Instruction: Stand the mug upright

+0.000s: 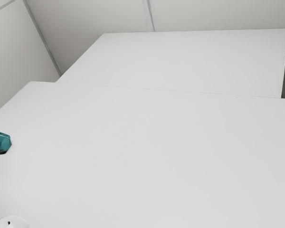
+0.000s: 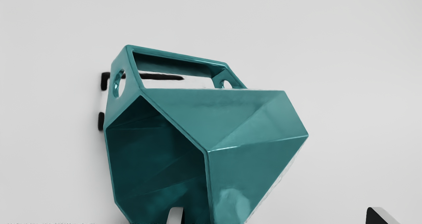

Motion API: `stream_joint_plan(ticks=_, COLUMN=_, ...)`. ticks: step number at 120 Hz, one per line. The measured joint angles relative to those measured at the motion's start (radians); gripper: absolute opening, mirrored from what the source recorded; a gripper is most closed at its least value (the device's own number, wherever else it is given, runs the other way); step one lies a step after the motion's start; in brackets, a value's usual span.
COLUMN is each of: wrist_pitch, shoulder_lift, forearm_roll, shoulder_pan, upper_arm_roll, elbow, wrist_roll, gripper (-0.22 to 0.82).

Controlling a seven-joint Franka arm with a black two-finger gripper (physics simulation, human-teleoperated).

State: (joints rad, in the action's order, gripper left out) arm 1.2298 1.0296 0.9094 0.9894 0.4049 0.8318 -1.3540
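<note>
Sideways, teal mug (image 2: 244,122) on white table (image 1: 147,156)

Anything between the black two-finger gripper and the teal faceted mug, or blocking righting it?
Nothing visible between gripper and mug; one finger overlaps its open mouth in the wrist view. Nothing visible blocks righting it on the flat white table either.

I noted a white, rounded arm housing (image 1: 13,222) bearing a small black mark (image 1: 9,223), and black-and-pale-grey fingertips (image 2: 372,217).

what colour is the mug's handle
The handle is teal, a dark blue-green like the rest of the mug; it shows best in the wrist view.
</note>
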Motion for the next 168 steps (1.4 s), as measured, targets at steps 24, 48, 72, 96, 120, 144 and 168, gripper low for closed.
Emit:
stream_joint_plan(ticks=24, wrist_pitch=0.03, shoulder_lift=0.008, forearm_roll=-0.001, shoulder_pan=0.002, upper_arm_roll=0.0, elbow=-0.021, wrist_roll=-0.003, gripper=0.6)
stream_joint_plan(ticks=48, wrist_pitch=0.065, shoulder_lift=0.014, forearm_roll=-0.001, shoulder_pan=0.001, upper_arm_roll=-0.005, elbow=-0.028, wrist_roll=-0.005, gripper=0.6)
stream_joint_plan(ticks=72, wrist_pitch=0.092, shoulder_lift=0.015, forearm_roll=0.0, shoulder_pan=0.0, upper_arm_roll=-0.026, elbow=-0.029, wrist_roll=-0.006, gripper=0.6)
stream_joint_plan(ticks=96, wrist_pitch=0.108, shoulder_lift=0.015, forearm_roll=0.004, shoulder_pan=0.001, upper_arm_roll=-0.064, elbow=-0.029, wrist_roll=-0.007, gripper=0.6)
stream_joint_plan(ticks=120, wrist_pitch=0.089, shoulder_lift=0.018, forearm_roll=0.041, shoulder_pan=0.003, upper_arm_roll=-0.07, elbow=-0.027, wrist_roll=-0.007, gripper=0.6)
stream_joint_plan(ticks=144, wrist_pitch=0.068, shoulder_lift=0.025, forearm_roll=0.059, shoulder_pan=0.003, upper_arm_roll=-0.069, elbow=-0.018, wrist_roll=-0.003, gripper=0.6)
stream_joint_plan(ticks=168, wrist_pitch=0.051, shoulder_lift=0.032, forearm_roll=0.075, shoulder_pan=0.007, upper_arm_roll=-0.069, elbow=-0.014, wrist_roll=0.004, gripper=0.6)
